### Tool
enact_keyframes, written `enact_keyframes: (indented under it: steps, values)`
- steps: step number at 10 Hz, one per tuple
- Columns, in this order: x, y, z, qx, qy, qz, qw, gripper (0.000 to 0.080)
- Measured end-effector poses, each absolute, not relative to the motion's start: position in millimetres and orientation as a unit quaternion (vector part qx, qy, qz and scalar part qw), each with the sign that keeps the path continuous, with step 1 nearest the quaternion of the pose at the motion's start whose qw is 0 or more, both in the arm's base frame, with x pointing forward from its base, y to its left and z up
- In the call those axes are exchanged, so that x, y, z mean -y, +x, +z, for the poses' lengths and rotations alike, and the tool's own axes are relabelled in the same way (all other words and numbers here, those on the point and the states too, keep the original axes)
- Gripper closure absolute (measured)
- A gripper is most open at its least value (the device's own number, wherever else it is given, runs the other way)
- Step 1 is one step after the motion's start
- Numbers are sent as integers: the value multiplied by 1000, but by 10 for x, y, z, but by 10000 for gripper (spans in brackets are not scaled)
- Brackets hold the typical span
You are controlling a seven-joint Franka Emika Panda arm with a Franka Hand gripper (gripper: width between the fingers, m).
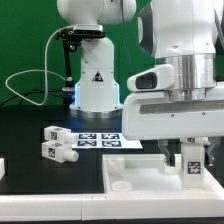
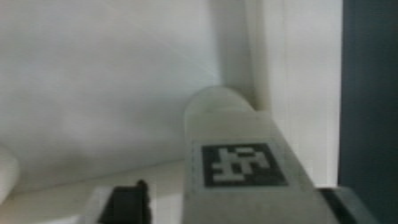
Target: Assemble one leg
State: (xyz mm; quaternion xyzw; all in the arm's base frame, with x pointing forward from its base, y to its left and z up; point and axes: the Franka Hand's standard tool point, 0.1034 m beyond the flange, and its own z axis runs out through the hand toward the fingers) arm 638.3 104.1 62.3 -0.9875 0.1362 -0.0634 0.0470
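The claw [image 1: 187, 150], pointing straight down, is closing around a smooth white plastic leg [image 1: 191, 161] with a tagged blocky end over the flat rimmed tabletop [image 1: 150, 182].

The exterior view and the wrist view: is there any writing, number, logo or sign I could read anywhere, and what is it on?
No readable words or numbers in either view.
Black triangular sign on the white robot base: too small to read.
Black-and-white square patterns, not text, on the thin flat white marker board, the two loose small white plastic legs, and the leg at the end effector.
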Motion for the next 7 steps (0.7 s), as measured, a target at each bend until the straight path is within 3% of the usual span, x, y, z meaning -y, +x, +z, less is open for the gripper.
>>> enact_keyframes:
  steps: [1, 4, 7]
  values:
    - [-1043, 6382, 622, -168, -983, -62, 49, 518]
    - [-1060, 6386, 620, -274, -958, -56, 58, 518]
    - [-1075, 6394, 612, -485, -871, -12, 72, 518]
